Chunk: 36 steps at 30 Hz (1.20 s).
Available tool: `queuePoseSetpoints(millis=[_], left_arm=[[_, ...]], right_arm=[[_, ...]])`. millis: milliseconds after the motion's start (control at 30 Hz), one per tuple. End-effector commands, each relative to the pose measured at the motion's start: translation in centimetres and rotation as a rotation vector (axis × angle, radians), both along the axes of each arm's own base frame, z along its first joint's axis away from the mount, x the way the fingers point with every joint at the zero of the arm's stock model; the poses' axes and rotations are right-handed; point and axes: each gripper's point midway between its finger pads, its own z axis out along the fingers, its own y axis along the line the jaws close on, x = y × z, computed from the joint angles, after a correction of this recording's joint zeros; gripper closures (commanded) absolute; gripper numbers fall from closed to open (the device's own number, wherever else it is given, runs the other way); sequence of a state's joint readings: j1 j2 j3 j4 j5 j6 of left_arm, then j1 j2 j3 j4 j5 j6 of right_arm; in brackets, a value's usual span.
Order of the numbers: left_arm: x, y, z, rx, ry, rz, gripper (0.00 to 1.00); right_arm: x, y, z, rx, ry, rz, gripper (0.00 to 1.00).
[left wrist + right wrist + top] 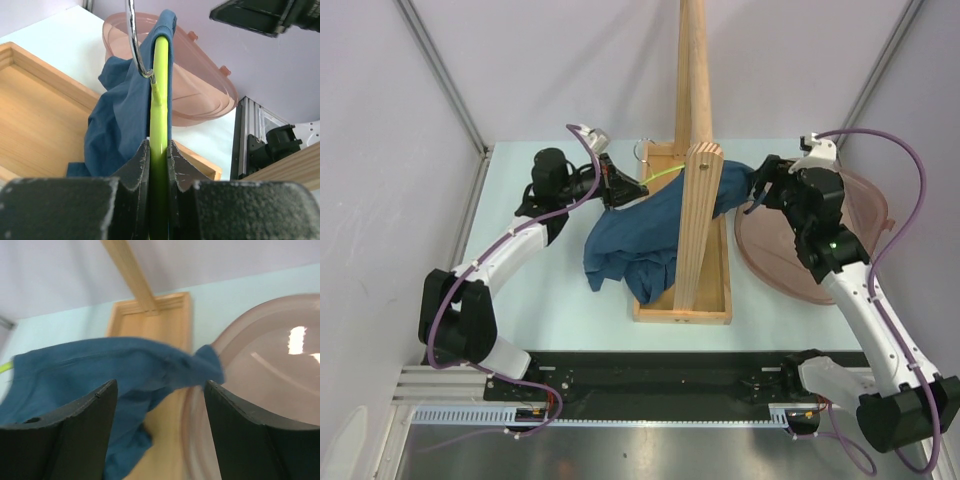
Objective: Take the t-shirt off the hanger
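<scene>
The dark teal t-shirt [638, 235] hangs on the lime-green hanger [663, 176] and droops into the wooden stand's base. My left gripper [612, 186] is shut on the hanger's left end; in the left wrist view the green bar [160, 100] runs between my pads, with the silver hook [134, 40] above and the shirt [120, 125] draped over it. My right gripper [760, 190] is open, beside the shirt's right sleeve end. In the right wrist view the shirt [105, 375] stretches across ahead of my open fingers [80, 435], not held.
A wooden pole stand [697, 200] with a tray base [715, 300] stands mid-table, its pole in front of the shirt. A pink translucent bowl [860, 270] lies right of it, under my right arm; it also shows in the right wrist view [270, 370].
</scene>
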<state>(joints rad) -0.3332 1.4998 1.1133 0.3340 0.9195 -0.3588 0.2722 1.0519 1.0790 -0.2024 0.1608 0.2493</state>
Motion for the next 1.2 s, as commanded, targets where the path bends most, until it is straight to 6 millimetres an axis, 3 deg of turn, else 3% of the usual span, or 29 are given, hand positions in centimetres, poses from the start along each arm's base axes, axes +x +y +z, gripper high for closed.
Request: queuePoseSetpoints(millis=[0,67,133,167,300,433,533,700,867,1033,1167], left_arm=[[0.0,-0.2,3.4,-0.068,-0.11,0.019,1.0],[0.1,-0.9,3.4,-0.058,-0.125,0.038,1.0],[0.0,-2.0,3.0,-0.021,-0.152,0.04,1.0],[0.3,-2.2,2.8,-0.002,-0.14,0.057,1.0],[0.8,-2.7,2.2,0.003,-0.119,0.055,1.0],[0.8,-2.7,2.1,0.006,-0.129,0.054,1.0],[0.7,-2.7,2.0,0.009,-0.132,0.05,1.0],[0.6,-2.7,1.8,0.015,-0.139,0.047,1.0],[0.4,-2.5,2.1,0.016,-0.148,0.05,1.0],[-0.5,-2.8,2.4,0.007,-0.179,0.014,1.0],[-1.0,-3.0,2.5,-0.002,-0.185,-0.014,1.0]], right_arm=[[-1.5,4.0,1.7,0.26,0.027,0.145,0.25],[-1.0,6.7,2.0,0.313,0.017,0.237,0.26],[0.2,8.2,0.9,0.312,0.047,0.251,0.27],[0.1,9.7,1.5,0.308,0.028,0.294,0.27],[1.8,12.5,0.5,0.23,0.024,0.321,0.27],[3.2,12.5,-0.1,0.201,0.013,0.24,0.3],[4.0,12.9,0.6,0.226,-0.015,0.218,0.34],[3.7,13.7,1.2,0.244,-0.026,0.23,0.32],[3.8,13.3,1.4,0.223,-0.025,0.163,0.3],[4.1,12.7,1.4,0.232,-0.031,0.097,0.4],[4.5,13.1,1.3,0.233,-0.027,0.093,0.57]])
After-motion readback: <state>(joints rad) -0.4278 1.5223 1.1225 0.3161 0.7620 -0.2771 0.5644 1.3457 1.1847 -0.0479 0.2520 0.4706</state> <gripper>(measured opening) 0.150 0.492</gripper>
